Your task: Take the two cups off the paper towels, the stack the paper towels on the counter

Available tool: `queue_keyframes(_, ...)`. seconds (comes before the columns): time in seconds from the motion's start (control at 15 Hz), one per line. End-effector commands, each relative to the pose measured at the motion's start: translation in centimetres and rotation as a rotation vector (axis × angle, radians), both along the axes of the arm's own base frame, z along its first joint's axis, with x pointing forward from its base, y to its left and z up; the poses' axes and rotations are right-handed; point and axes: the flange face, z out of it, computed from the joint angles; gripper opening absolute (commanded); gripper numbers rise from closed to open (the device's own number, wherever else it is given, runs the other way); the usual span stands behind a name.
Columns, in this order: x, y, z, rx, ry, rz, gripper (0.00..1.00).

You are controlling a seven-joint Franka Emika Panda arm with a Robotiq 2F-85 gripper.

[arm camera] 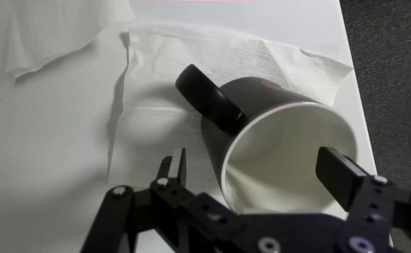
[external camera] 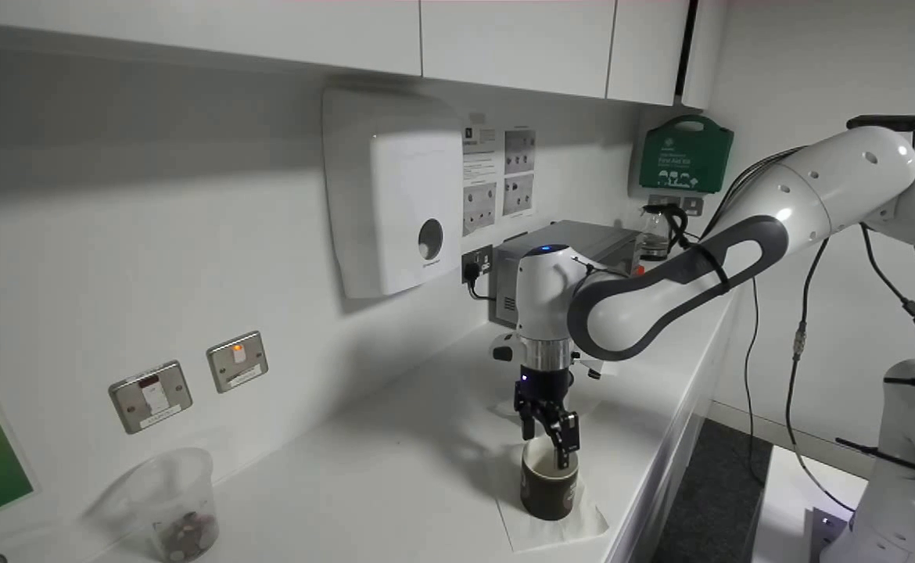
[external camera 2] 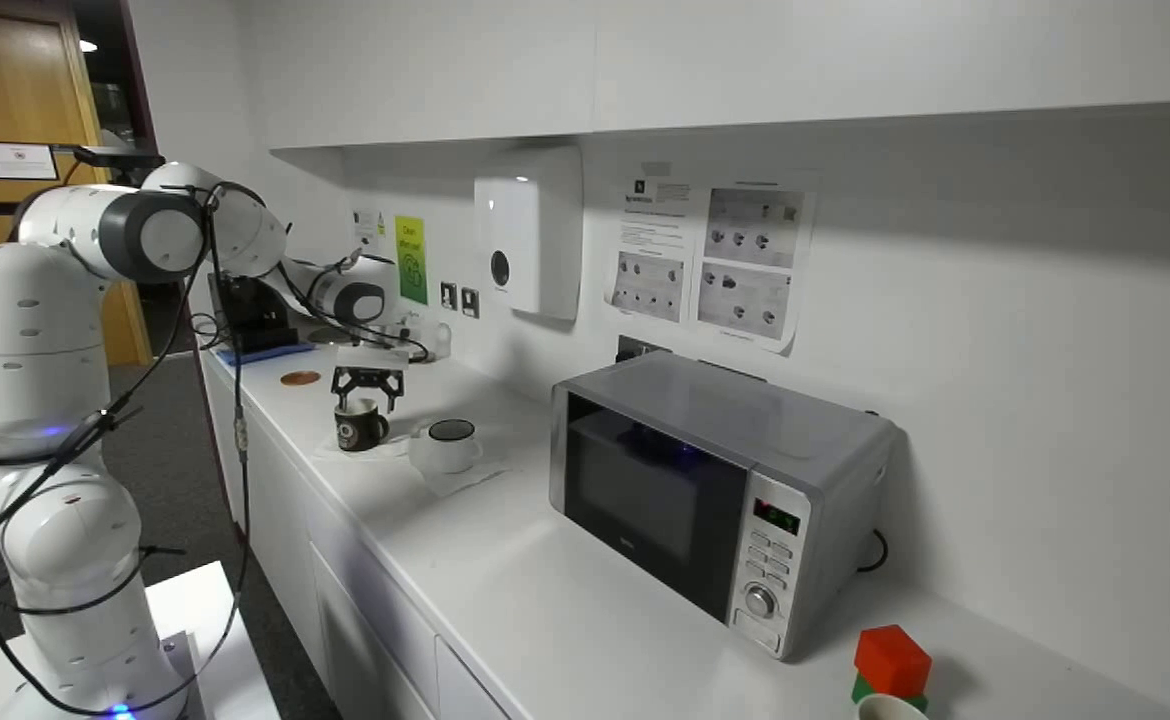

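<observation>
**Gripper (arm camera: 251, 154) spread wide at the dark mug (arm camera: 272, 140)**

In the wrist view, right of centre, we see the mug on a paper towel (arm camera: 160, 126). The jaws stand far apart, holding nothing: 1 finger (arm camera: 339, 175) over the mug's mouth, 1 outside it. In an exterior view, left of centre, the pale cup (external camera 2: 445, 455) sits on a 2nd towel (external camera 2: 465, 478) on the white counter (external camera 2: 525, 545).

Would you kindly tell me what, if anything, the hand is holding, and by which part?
Nothing is held: the hand is open, its fingers apart at the dark mug, gripping no part of it.
</observation>
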Motion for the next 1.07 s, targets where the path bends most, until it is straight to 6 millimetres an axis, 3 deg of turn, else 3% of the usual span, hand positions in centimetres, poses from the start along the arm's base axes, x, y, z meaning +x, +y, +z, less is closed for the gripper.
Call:
queue_keyframes(0.0, 0.4, 0.7, 0.0, 0.003, -0.032, -0.036, 1.00)
queue_keyframes(0.6, 1.9, 0.6, -1.7, -0.031, -0.093, -0.113, 1.00)
queue_keyframes(0.67, 2.0, 0.5, -2.0, -0.035, -0.085, -0.113, 0.82)
queue_keyframes(1.0, 2.2, 0.2, -2.8, -0.045, -0.062, -0.116, 0.44)
